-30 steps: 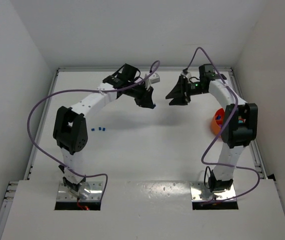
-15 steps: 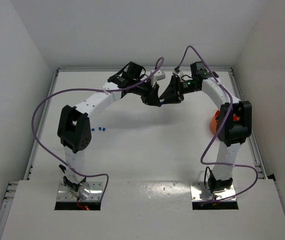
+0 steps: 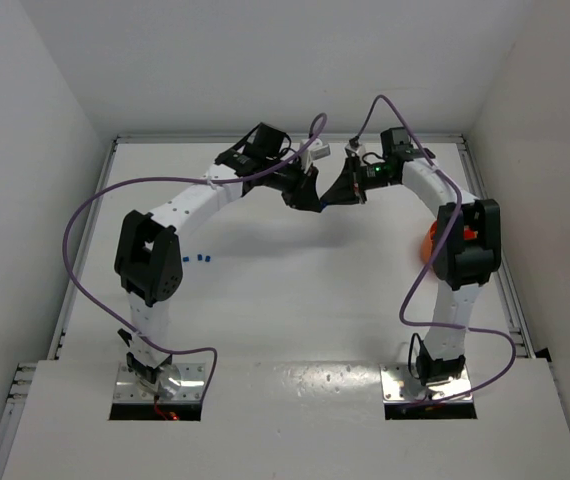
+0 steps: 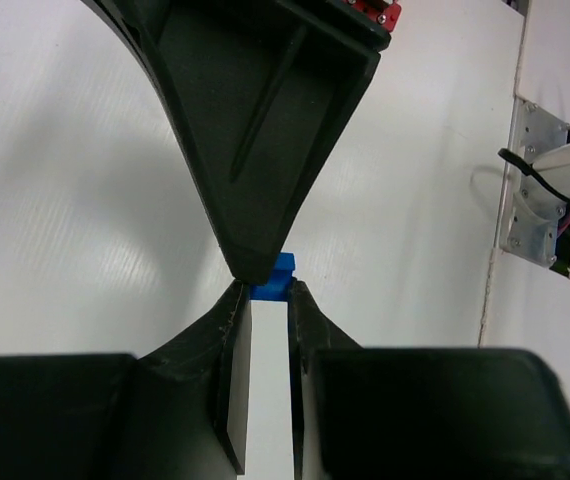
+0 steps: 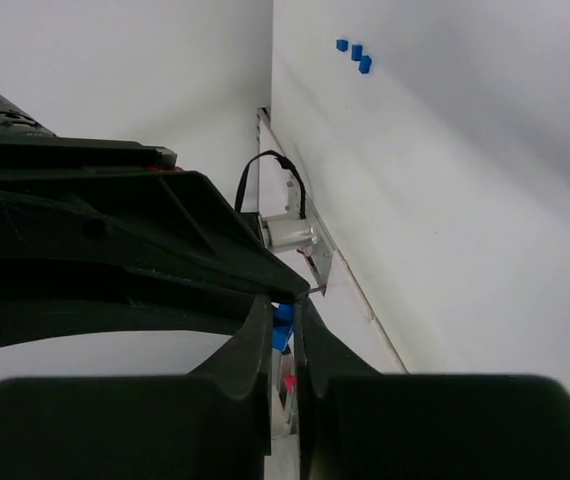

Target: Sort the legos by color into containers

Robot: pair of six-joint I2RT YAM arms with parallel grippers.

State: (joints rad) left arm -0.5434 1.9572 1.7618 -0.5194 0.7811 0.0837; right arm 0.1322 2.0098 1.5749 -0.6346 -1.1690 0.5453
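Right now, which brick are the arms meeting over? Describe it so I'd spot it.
Far across the white table, the left gripper and right gripper meet. Pinched between them is a blue lego, unlike the three loose blue legos lying nearer.

White arms (image 3: pixel 190 200) with black joints (image 3: pixel 148 262) carry looping purple cables (image 3: pixel 66 235).

The little lego (image 4: pixel 277 277) in the middle of the frame is bright blue, and three more blue legos (image 3: pixel 197 258) dot the white table (image 3: pixel 295 300). The tub (image 3: pixel 427 243) at the right is orange, and the cables (image 3: pixel 65 240) are purple.
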